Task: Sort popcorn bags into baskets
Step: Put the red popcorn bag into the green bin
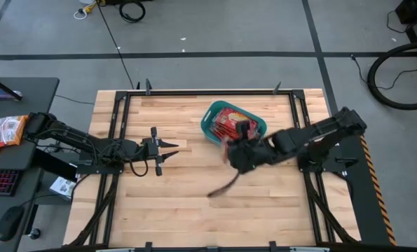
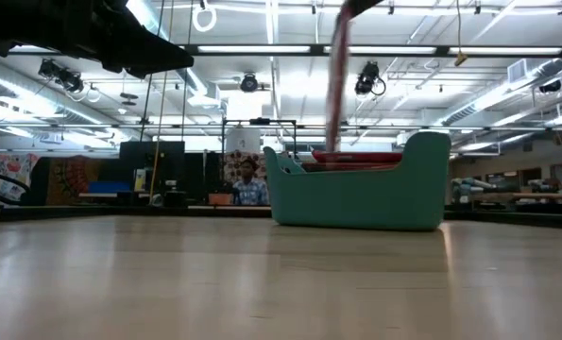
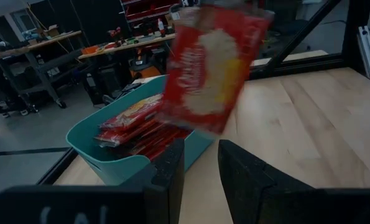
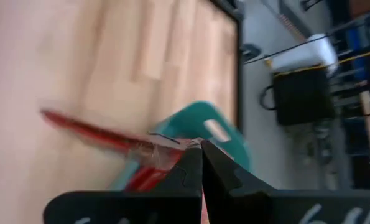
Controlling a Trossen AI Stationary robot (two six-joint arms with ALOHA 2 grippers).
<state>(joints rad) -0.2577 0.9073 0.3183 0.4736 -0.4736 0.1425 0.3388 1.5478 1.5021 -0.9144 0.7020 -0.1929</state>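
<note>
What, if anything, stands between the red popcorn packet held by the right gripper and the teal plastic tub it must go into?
Nothing visible does. The right gripper holds the flat red popcorn packet in the air beside the teal plastic tub, whose open top already holds more red packets. The left gripper waits apart.

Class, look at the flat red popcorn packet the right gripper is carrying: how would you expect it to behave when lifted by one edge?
The flat red popcorn packet hangs from the right gripper, pinched by one edge, so it is probably light. It hangs almost flat in the left wrist view, suggesting some stiffness. Its blur suggests it swings freely beside the teal plastic tub.
</note>
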